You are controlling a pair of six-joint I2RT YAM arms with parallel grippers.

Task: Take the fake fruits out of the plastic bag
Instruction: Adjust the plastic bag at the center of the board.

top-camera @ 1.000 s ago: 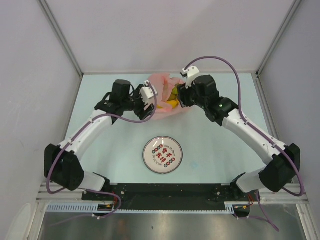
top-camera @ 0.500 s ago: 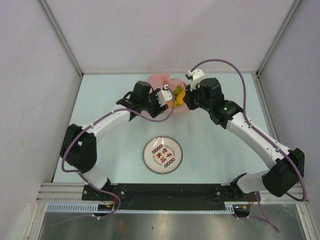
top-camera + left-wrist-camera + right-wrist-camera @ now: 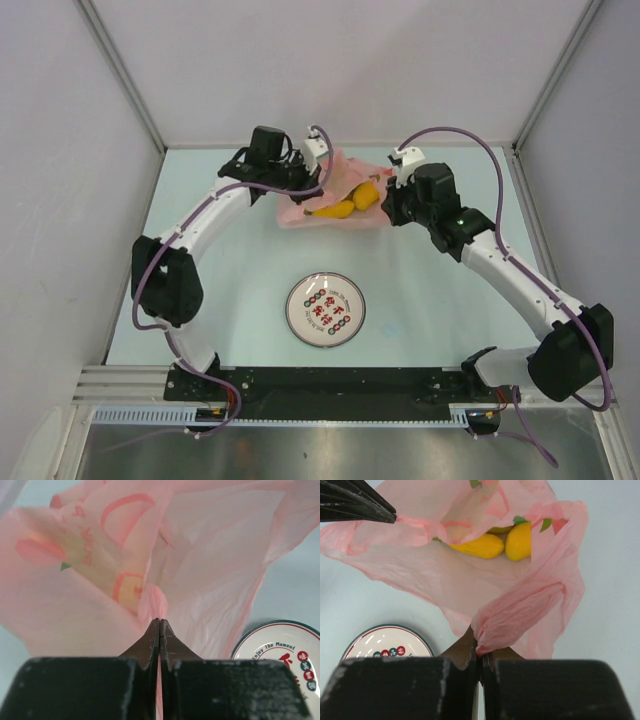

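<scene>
Pinched tight on bag edges by left gripper and right gripper; grip depth unclear. Risks slipping, tearing, spilling fruits.

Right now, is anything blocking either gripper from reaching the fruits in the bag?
No solid thing does: the mouth of the bag is pulled open and the yellow fruits lie bare inside. But the left gripper and right gripper are both shut on its edges, so neither is free to reach in.

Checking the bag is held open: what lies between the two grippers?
The right wrist view shows the plastic bag stretched between left gripper and right gripper, two yellow fruits inside.
</scene>
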